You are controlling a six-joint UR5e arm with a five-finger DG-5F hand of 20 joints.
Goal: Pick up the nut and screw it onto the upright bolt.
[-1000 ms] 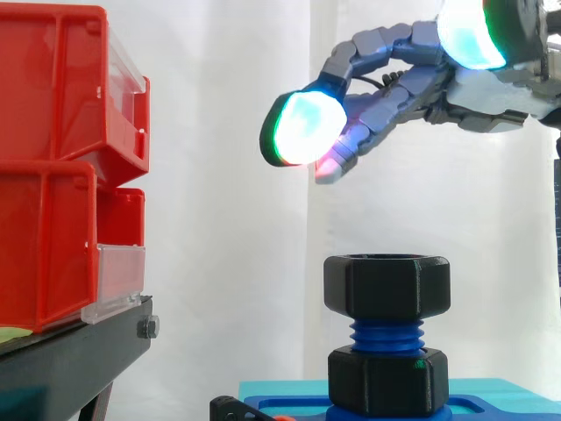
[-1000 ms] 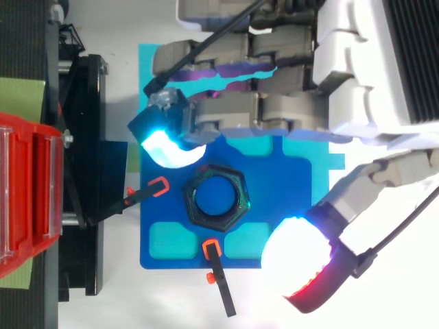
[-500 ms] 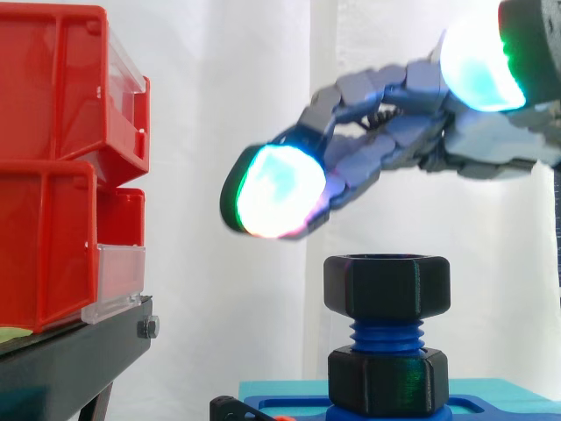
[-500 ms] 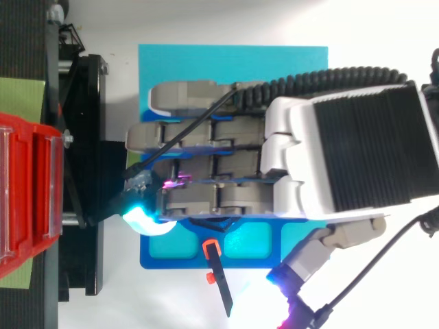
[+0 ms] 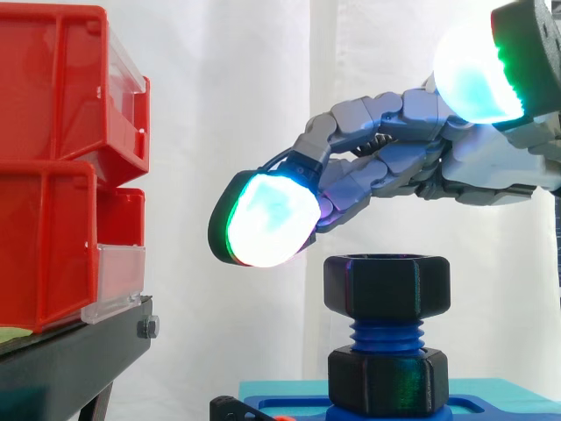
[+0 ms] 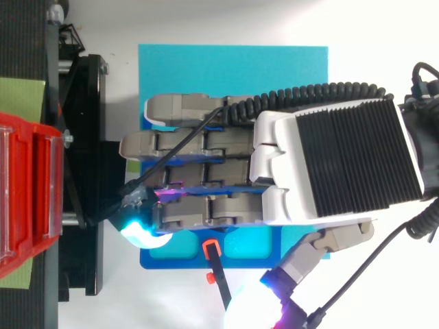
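A black hex nut (image 5: 387,288) sits on the top of the upright blue bolt (image 5: 386,335), with a gap of bare thread below it. Under that thread is a second black hex piece (image 5: 387,381), resting on the blue fixture plate (image 5: 491,405). My hand (image 5: 491,167) comes in from the right and hovers just above the nut, open, with its fingers stretched to the left past it. One glowing fingertip (image 5: 263,219) hangs left of the nut at about the height of its top edge. In the top view the hand (image 6: 329,164) lies palm down over the plate (image 6: 158,259) and hides nut and bolt.
Red bins (image 5: 61,167) are stacked on a black stand (image 5: 70,360) at the left, close to the fingertips. An orange and black clamp (image 6: 214,264) grips the plate's near edge. A cyan mat (image 6: 226,65) lies under the plate.
My hand has swung over the bolt, dropped lower and reached further left. It now covers the nut in the top view. The nut has not moved.
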